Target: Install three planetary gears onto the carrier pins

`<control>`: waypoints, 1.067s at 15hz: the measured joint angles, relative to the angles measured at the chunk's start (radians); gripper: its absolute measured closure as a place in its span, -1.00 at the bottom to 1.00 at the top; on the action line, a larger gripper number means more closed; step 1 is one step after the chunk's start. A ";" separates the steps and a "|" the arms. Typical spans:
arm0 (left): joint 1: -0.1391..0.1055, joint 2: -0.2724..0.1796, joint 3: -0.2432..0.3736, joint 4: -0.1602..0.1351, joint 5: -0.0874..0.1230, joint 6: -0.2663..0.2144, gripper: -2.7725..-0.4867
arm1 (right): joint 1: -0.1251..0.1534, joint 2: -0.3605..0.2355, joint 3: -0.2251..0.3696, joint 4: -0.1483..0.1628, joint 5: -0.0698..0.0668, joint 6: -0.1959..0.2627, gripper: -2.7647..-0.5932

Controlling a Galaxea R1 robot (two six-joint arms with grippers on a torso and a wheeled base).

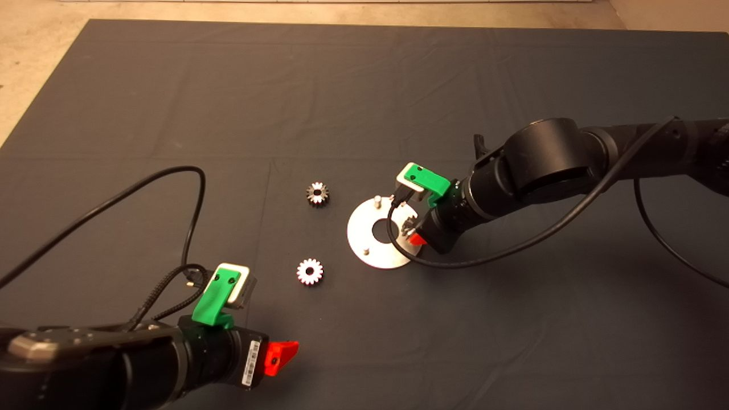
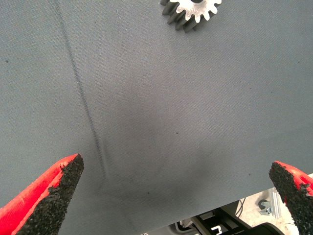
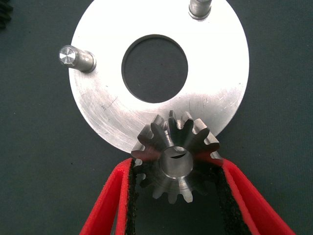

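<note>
The flat silver disc (image 1: pixel 364 230) lies mid-mat, and two carrier pins (image 1: pixel 376 199) (image 1: pixel 367 250) stand bare on it. In the right wrist view the disc (image 3: pixel 98 105) shows the same two pins (image 3: pixel 73 58) (image 3: pixel 200 7). My right gripper (image 1: pixel 413 234) (image 3: pixel 176 164) is shut on one planetary gear (image 3: pixel 177 159), held over the disc's rim. The third pin is hidden under it. Two more gears (image 1: pixel 317 193) (image 1: pixel 310 271) lie flat on the mat left of the disc. My left gripper (image 1: pixel 279 356) (image 2: pixel 174 165) is open and empty near the front left, short of the nearer gear (image 2: pixel 193 12).
The dark mat (image 1: pixel 171 114) covers the table, with bare floor beyond its far and left edges. Black cables loop from both arms, one (image 1: pixel 455 265) lying across the disc's right side and one (image 1: pixel 142 188) over the mat at left.
</note>
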 joint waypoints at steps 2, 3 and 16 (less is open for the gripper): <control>0.000 0.000 0.000 0.000 0.000 -0.002 -0.98 | 0.000 0.000 0.000 0.000 -0.004 -0.005 0.68; 0.000 0.000 0.000 0.000 0.000 -0.004 -0.98 | 0.000 0.000 0.000 0.000 -0.003 -0.012 0.67; 0.000 0.000 0.000 0.000 0.000 -0.011 -0.98 | 0.000 0.000 -0.014 0.000 -0.006 -0.050 0.67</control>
